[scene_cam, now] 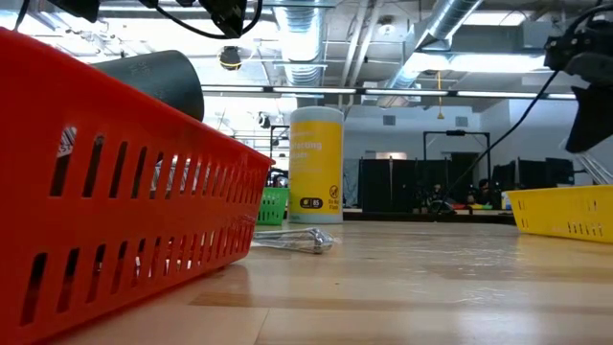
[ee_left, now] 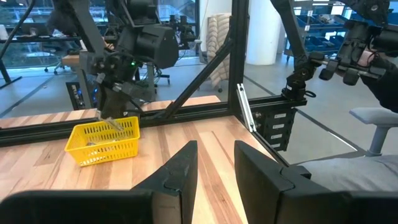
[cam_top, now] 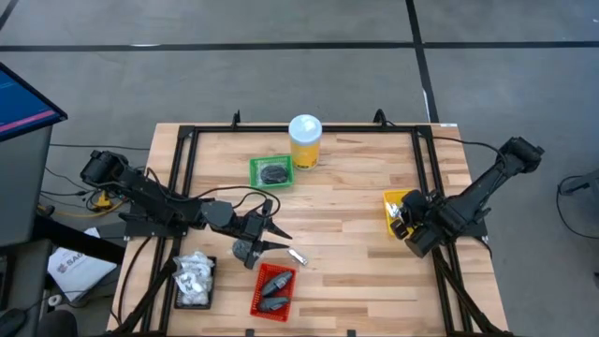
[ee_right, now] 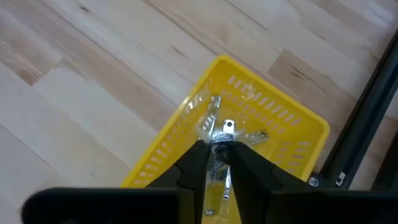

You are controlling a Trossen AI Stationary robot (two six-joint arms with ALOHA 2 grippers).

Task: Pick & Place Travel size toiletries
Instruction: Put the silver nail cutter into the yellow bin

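My right gripper hangs over the yellow tray at the table's right, shut on a silvery nail clipper. Other silvery nail clippers lie on the tray's floor. My left gripper is open and level over the table's left middle, with nothing between its fingers. One more silvery nail clipper lies flat on the wood just beyond it. Dark grey items fill the red tray, white sachets fill the black tray, and a dark item sits in the green tray. My right gripper pinches the silvery nail clipper between its two fingers, which slant down from above. The clipper runs along the gap, and its metal end, with a hole in it, sticks out past the fingertips. It slants down into the yellow tray; whether it touches the clippers below cannot be told.
A tall yellow jar with a white lid stands at the far middle beside the green tray. The red tray and black tray sit at the near edge. A black frame borders the table. Bare wood lies between the two arms.
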